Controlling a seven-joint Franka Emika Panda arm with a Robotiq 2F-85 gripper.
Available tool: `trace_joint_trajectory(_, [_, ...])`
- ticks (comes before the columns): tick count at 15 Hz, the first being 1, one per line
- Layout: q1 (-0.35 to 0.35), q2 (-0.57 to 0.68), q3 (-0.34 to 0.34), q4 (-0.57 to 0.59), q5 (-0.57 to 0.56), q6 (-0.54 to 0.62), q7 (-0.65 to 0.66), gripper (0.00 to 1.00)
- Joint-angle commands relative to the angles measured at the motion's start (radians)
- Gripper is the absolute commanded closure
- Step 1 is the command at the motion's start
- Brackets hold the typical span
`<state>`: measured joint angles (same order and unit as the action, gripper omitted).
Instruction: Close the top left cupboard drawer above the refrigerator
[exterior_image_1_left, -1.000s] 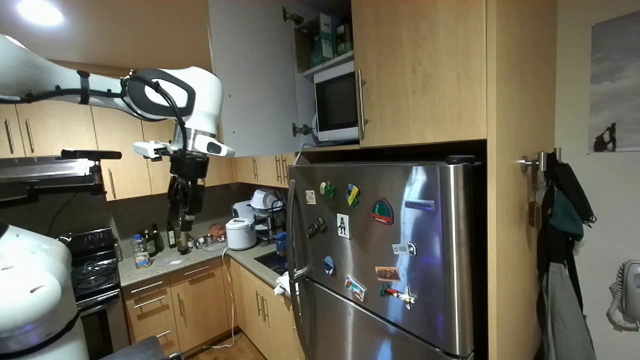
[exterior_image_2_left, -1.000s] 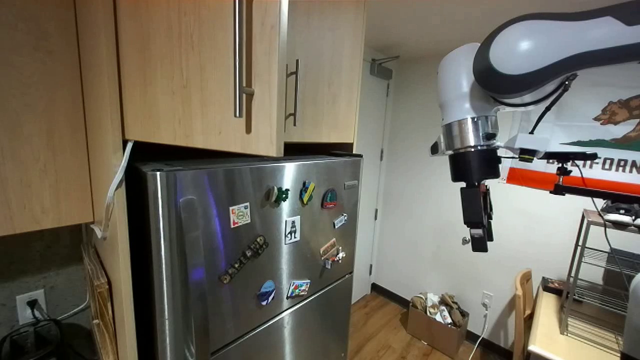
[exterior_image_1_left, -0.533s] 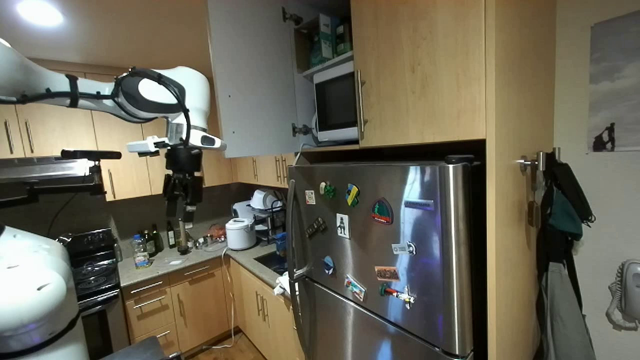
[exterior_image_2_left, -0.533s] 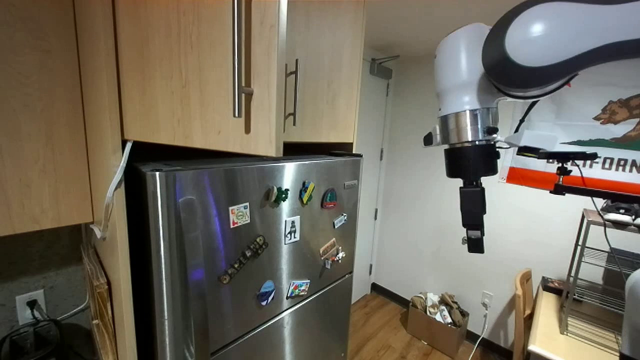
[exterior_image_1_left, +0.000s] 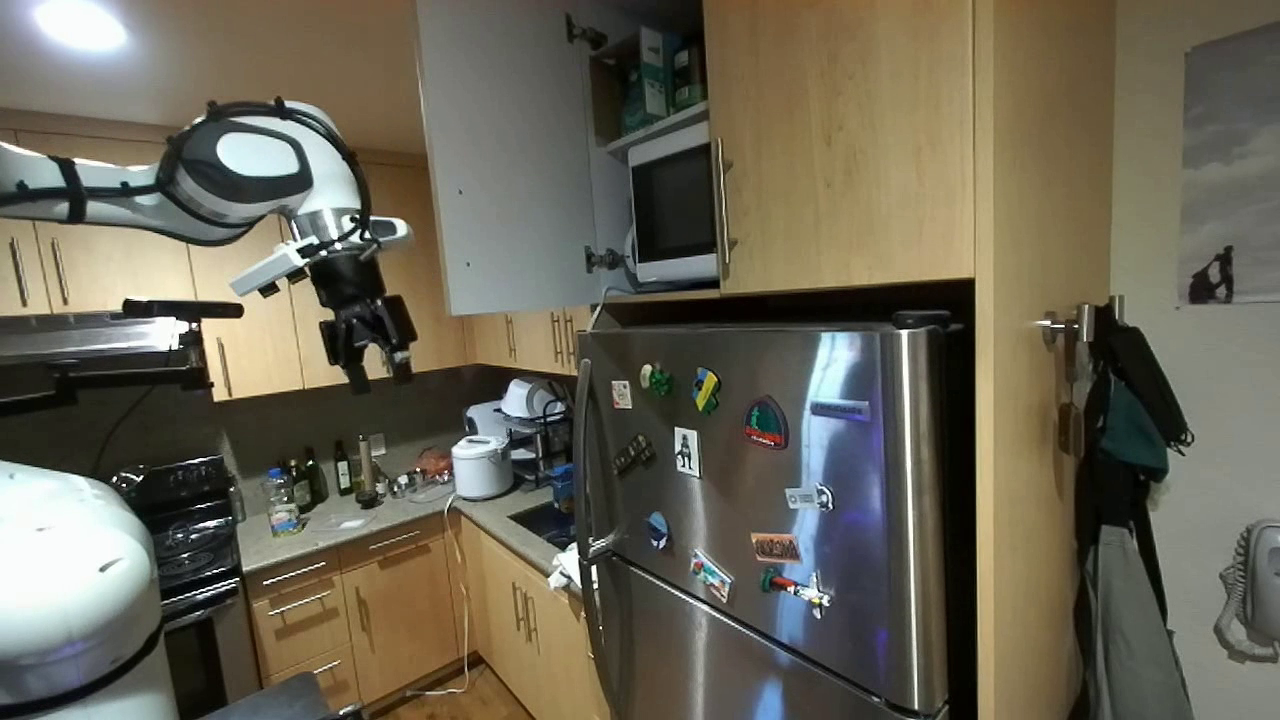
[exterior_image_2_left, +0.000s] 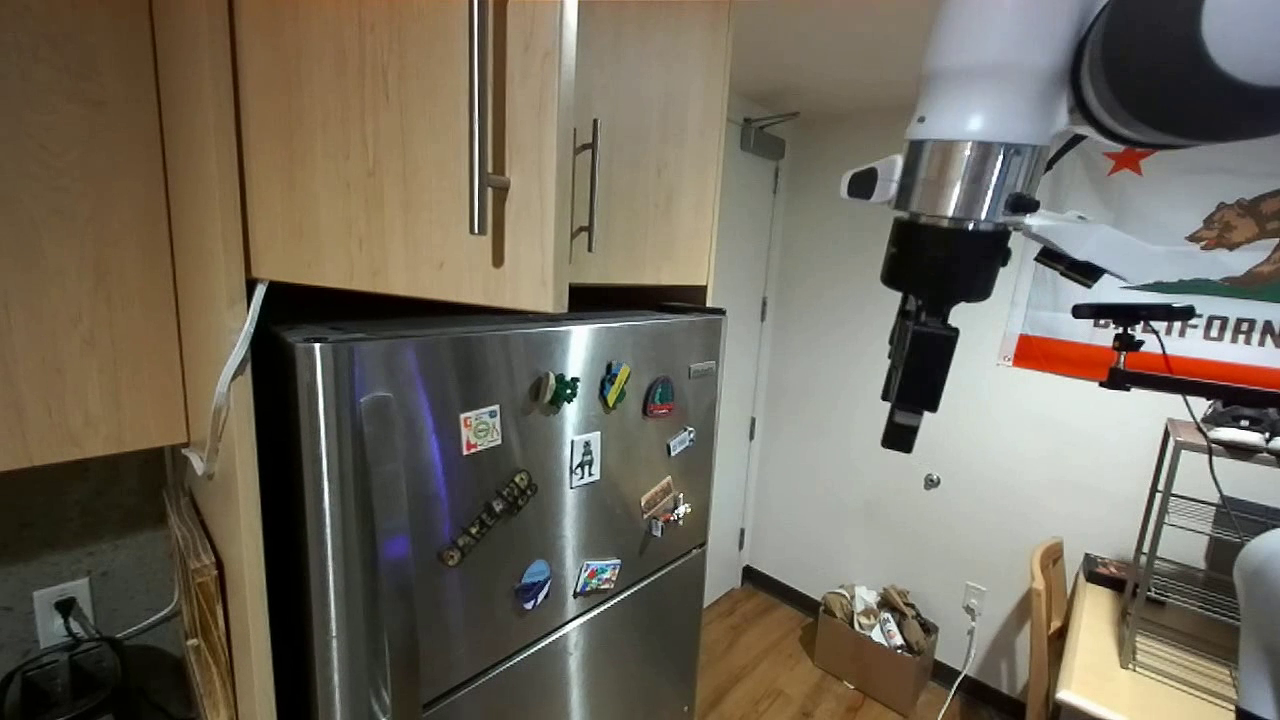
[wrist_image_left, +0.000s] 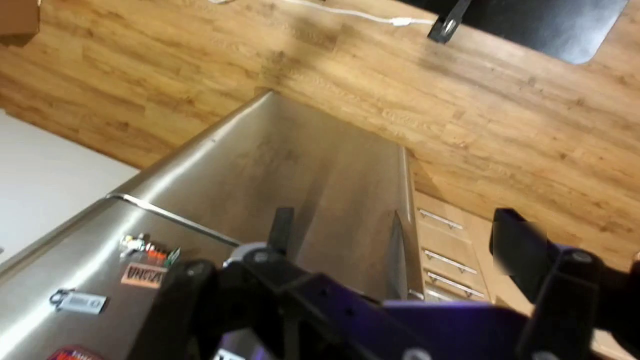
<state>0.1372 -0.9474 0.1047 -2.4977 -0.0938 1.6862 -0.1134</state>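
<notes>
Wrist view: gripper (wrist_image_left: 394, 220) spread apart over plank floor (wrist_image_left: 500, 110); in both exterior views, cupboard door (exterior_image_1_left: 510, 160) stands open; refrigerator (exterior_image_1_left: 740, 500) front bears magnets (exterior_image_1_left: 765, 423).

In an exterior view, looks about level with the top of the refrigerator (exterior_image_1_left: 740, 480), from the end away from its handle (exterior_image_1_left: 580, 450), past the grey back of the cupboard door (exterior_image_1_left: 515, 170) toward the stove (exterior_image_1_left: 185, 537). Looks from close by the handle end in an exterior view, across the cupboard door's wood face toward the flag (exterior_image_2_left: 1228, 225); shares refrigerator front and gripper (exterior_image_1_left: 380, 375) in both exterior views. In the wrist view, looks steeply down past the gripper, along the same front to the wooden floor (wrist_image_left: 500, 115).
</notes>
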Motion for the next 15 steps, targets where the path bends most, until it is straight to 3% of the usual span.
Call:
trace_joint_trajectory(1, [0.007, -0.075, 0.020, -0.035, -0.025, 0.153, 0.036, 0.00])
trace_joint_trajectory(6, [-0.011, -0.174, 0.047, -0.133, -0.044, 0.433, 0.091, 0.00])
trace_joint_trajectory(7, [0.003, -0.109, 0.031, -0.067, -0.020, 0.347, 0.066, 0.00])
trace_joint_trajectory(12, [0.003, -0.121, 0.031, -0.080, -0.021, 0.360, 0.067, 0.00])
trace_joint_trajectory(15, [0.000, -0.131, 0.013, -0.101, -0.036, 0.461, 0.051, 0.00])
